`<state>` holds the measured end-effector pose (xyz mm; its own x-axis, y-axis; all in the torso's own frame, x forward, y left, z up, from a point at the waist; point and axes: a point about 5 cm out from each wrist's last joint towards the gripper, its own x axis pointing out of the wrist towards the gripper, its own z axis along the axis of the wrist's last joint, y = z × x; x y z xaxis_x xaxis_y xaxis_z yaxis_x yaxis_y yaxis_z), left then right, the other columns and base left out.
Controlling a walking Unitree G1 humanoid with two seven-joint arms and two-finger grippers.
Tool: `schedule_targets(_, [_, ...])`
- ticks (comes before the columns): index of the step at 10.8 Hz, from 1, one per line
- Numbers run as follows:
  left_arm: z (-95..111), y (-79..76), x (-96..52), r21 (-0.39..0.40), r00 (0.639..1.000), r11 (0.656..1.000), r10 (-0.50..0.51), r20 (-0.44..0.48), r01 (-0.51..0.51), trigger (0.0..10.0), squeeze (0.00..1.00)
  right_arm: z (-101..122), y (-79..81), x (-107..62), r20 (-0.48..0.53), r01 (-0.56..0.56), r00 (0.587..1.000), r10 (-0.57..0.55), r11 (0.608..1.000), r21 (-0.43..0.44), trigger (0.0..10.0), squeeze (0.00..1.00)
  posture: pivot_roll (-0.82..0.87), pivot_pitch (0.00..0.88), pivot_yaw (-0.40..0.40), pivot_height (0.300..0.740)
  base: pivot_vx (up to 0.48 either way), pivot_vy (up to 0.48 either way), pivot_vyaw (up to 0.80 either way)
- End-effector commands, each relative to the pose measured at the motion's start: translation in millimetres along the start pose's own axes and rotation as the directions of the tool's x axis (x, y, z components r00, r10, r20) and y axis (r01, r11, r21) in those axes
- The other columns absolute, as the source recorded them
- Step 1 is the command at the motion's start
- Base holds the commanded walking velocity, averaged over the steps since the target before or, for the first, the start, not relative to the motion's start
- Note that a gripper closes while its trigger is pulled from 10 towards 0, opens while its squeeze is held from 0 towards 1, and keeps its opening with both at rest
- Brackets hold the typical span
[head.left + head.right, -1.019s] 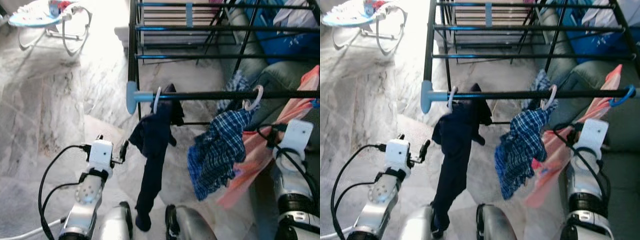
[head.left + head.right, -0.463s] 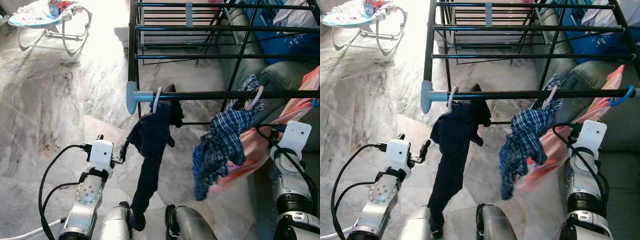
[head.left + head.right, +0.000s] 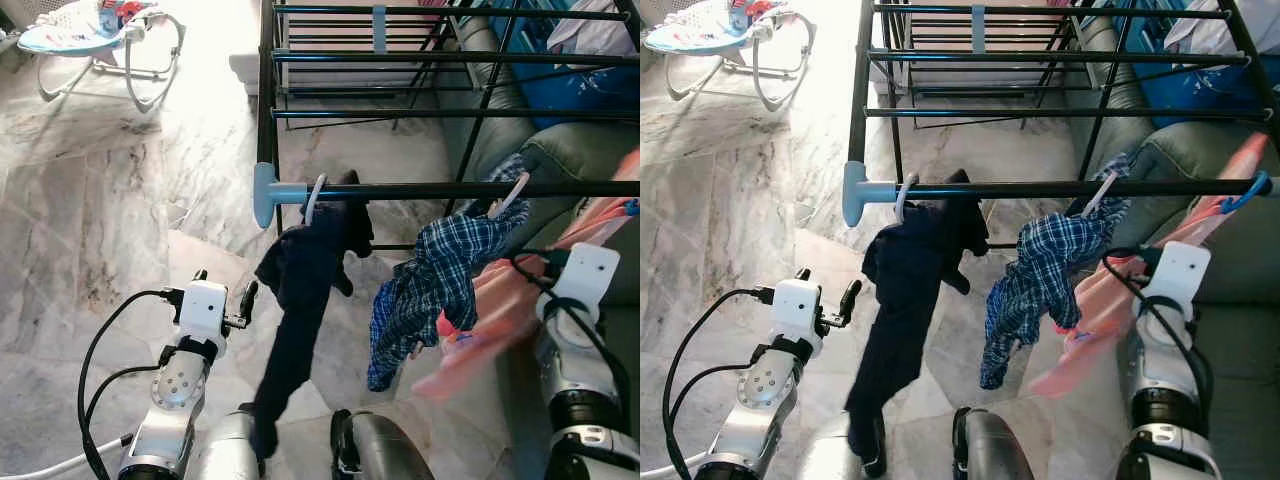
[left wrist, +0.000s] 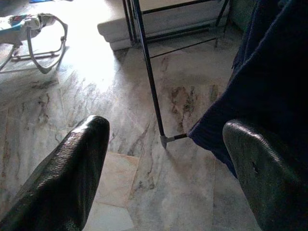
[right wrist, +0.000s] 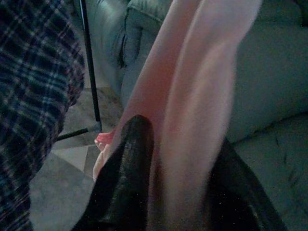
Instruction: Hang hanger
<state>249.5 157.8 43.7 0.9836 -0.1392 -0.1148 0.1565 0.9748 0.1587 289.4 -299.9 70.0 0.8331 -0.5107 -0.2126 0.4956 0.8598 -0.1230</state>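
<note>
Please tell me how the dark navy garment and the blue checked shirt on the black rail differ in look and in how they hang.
The dark navy garment is plain; the checked shirt has a blue and white plaid pattern. The navy garment hangs long and narrow, near the rail's pale blue end cap; the checked shirt is bunched and shorter, further along towards the pink cloth. Both hang on pale hangers from that rail.

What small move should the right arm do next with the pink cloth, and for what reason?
Probably open the right gripper and draw it back. The pink garment lies between its fingers, while its blue hanger already hooks over the black rail beside the plaid shirt. The left gripper is open, near the dark garment.
</note>
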Motion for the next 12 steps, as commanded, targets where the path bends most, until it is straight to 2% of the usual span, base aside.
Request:
schedule_targets(1, [-5.4,-0.7,-3.5,0.007,1.000,1.000,-0.005,-0.025,0.005,10.0,0.00,-2.0,-1.3,-2.2,0.003,-0.004,1.000,0.004,1.000,0.006,0.0,0.00,-0.04,0.213,-0.033,0.740,0.000,0.000,0.00])
schedule_targets(5, [-4.9,-1.7,-2.4,0.009,1.000,1.000,-0.009,-0.024,0.009,10.0,0.00,2.5,-0.7,-1.6,0.030,-0.007,1.000,0.008,1.000,-0.015,0.0,0.00,-0.04,0.212,-0.032,0.740,0.000,0.000,0.00])
schedule_targets(8, [-5.2,-2.4,-1.4,0.009,1.000,1.000,-0.012,-0.024,0.012,10.0,0.00,16.1,-3.6,3.3,0.086,-0.001,0.996,0.004,1.000,-0.030,0.0,0.00,-0.04,0.206,-0.034,0.740,0.000,0.000,0.00])
schedule_targets(9, [-5.1,-2.6,-1.4,0.008,1.000,1.000,-0.011,-0.023,0.011,10.0,0.00,18.1,-2.0,0.3,0.114,-0.010,0.993,0.014,0.999,-0.033,0.0,0.00,-0.03,0.203,-0.037,0.740,0.000,0.000,0.00])
schedule_targets(10, [-5.6,-2.1,-1.9,0.008,1.000,1.000,-0.003,-0.024,0.004,10.0,0.00,25.3,0.9,-10.7,0.212,-0.034,0.977,0.037,0.999,-0.018,0.0,0.00,-0.03,0.199,-0.040,0.740,0.000,0.000,0.00])
schedule_targets(11, [-6.1,-1.5,-2.5,0.009,1.000,1.000,0.001,-0.025,-0.001,10.0,0.00,27.7,2.3,-19.9,0.253,-0.047,0.966,0.048,0.999,-0.010,0.0,0.00,-0.03,0.195,-0.040,0.740,0.000,0.000,0.00])
schedule_targets(12, [-6.0,-0.4,-3.0,0.015,1.000,1.000,0.013,-0.022,-0.012,10.0,0.00,30.5,3.1,-31.6,0.291,-0.061,0.955,0.056,0.998,0.007,8.8,0.00,-0.03,0.197,-0.040,0.740,0.000,0.000,0.00])
